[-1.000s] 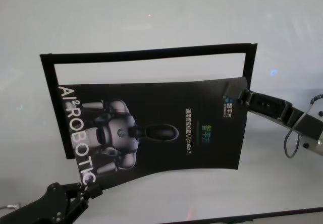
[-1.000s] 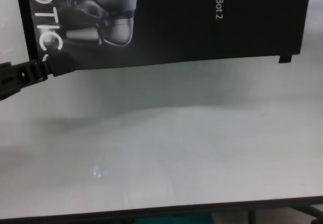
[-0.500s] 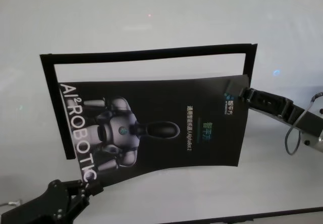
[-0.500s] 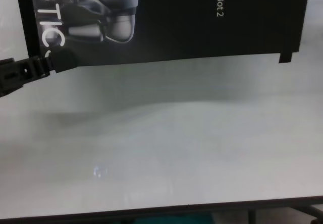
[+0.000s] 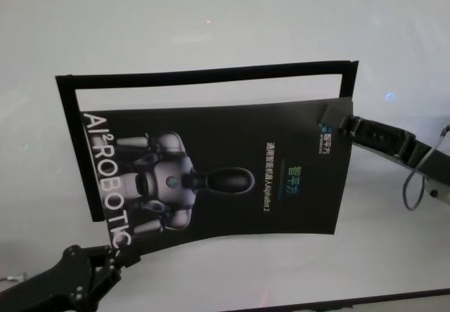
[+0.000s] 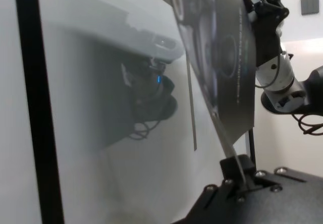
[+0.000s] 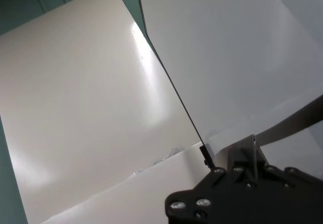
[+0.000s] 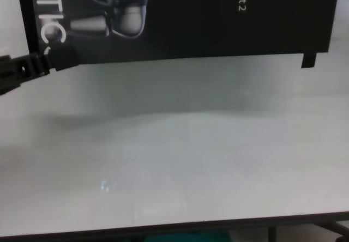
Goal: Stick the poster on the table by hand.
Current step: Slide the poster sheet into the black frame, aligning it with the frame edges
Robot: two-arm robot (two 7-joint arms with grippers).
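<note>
Compared with a second ago, the large glossy black rectangular poster (image 5: pixel 232 178) with the white "ROBOTIC" lettering and silver-grey robot picture sits further toward the far side and the right, closer to squaring up with the frame, and its sag looks flatter.

Going big to small: the wide, plain white-grey smooth table (image 5: pixel 211 17) carries a three-sided outline of narrow black tape strips (image 5: pixel 204 75), which I read as the target frame. The poster isn't lying flat yet. The left wrist view shows it stretched in the air above the tabletop, which makes sense if you want to line it up before anything sticks.

It's held by opposite corners so it stays taut. The black left gripper (image 5: pixel 116 259) pinches the near-left corner, clamped thin on the sheet's edge. The right gripper (image 5: pixel 339 124) is closed on the far-right corner, right by the tape's right leg.

My guess is the remaining job is nudging the corners into the frame, then lowering and pressing down.
</note>
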